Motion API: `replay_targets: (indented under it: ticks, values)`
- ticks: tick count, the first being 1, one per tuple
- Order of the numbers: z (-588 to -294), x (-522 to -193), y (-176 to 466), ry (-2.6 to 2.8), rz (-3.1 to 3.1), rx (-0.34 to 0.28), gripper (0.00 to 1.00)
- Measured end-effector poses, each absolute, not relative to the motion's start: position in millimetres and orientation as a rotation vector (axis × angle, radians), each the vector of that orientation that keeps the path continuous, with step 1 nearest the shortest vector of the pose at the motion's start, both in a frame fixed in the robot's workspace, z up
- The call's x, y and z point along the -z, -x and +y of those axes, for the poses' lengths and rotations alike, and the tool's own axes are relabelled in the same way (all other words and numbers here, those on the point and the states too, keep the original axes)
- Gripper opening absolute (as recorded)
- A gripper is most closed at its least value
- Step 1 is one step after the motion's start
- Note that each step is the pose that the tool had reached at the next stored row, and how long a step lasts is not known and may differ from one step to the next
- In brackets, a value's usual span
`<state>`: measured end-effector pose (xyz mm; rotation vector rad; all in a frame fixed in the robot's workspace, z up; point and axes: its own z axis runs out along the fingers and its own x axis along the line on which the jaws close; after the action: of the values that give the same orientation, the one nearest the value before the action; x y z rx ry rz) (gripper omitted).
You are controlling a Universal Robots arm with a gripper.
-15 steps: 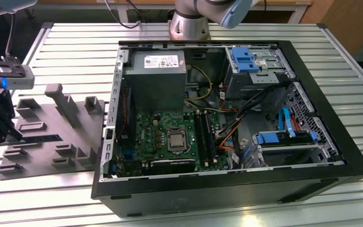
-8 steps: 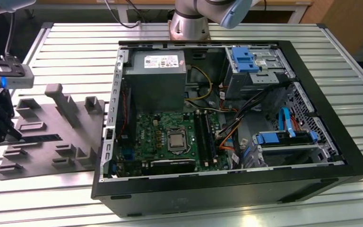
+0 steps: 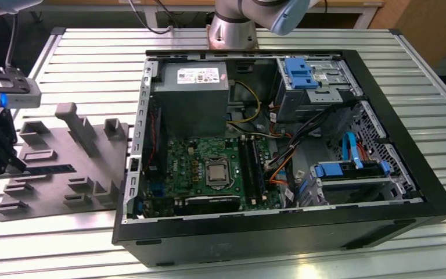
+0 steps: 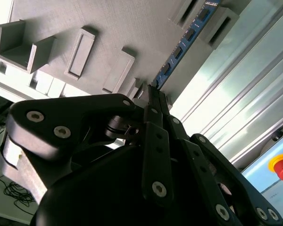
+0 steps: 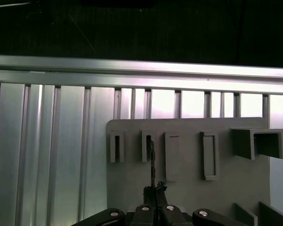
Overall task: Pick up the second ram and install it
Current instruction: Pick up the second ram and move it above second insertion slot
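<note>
Your gripper (image 4: 153,93) is clenched on one end of the second ram (image 4: 186,40), which is held edgewise above the grey holder tray (image 4: 108,28), likely so its flat faces meet the jaws.

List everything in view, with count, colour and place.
second ram: one, dark with small chips, held above the fixture's slots
fixture: one, grey, on the table, at the exterior view's left of the case
computer case: one, black, open, on the table
power supply: one, grey, inside the case
motherboard: one, green, inside the case
table: one, silver, slatted
stop button: one, red, beyond the table's edge
gripper: one, black, shut on the second ram's end
</note>
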<state>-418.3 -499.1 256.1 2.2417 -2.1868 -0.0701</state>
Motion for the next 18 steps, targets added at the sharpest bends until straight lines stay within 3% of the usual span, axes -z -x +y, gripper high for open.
replay_targets:
  ticks: [18]
  values:
    - [-499.1, -261.2, 418.3, -2.243, -2.188, 0.071, 0.12]
